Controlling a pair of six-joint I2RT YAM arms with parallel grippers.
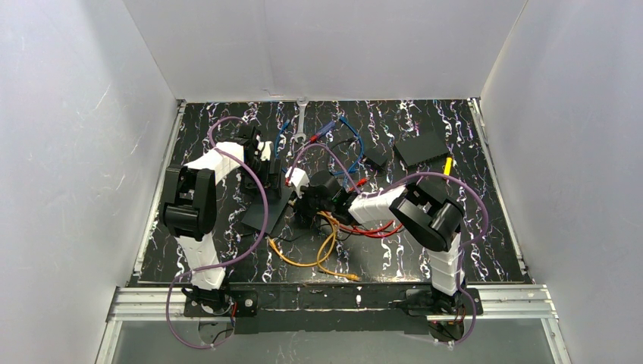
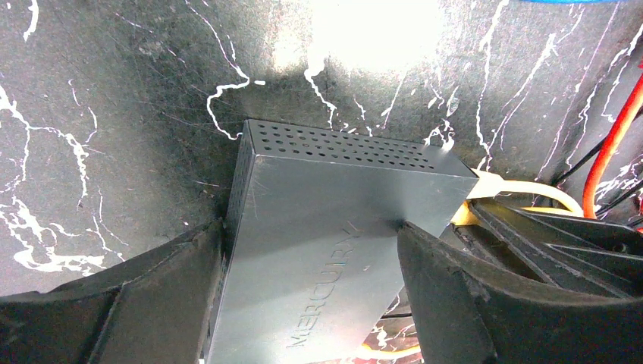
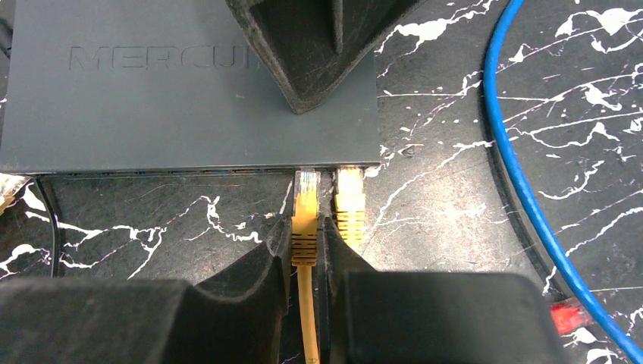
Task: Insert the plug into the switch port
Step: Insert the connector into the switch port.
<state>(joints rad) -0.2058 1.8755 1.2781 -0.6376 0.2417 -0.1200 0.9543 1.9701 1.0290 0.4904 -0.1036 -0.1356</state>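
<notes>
Right wrist view: the right tool (image 3: pixel 305 244) pinches the plug (image 3: pixel 305 206), tip at the port edge of the switch (image 3: pixel 152 114); the left tool (image 2: pixel 309 231) clamps the switch.

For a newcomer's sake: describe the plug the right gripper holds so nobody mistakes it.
Find the flat black switch lettered MERCURY on the marbled table. Two yellow plugs meet its socket edge side by side. The held plug is pinched in the right gripper, its cable trailing back between the fingers; the neighbour plug stands outside the grip.
</notes>
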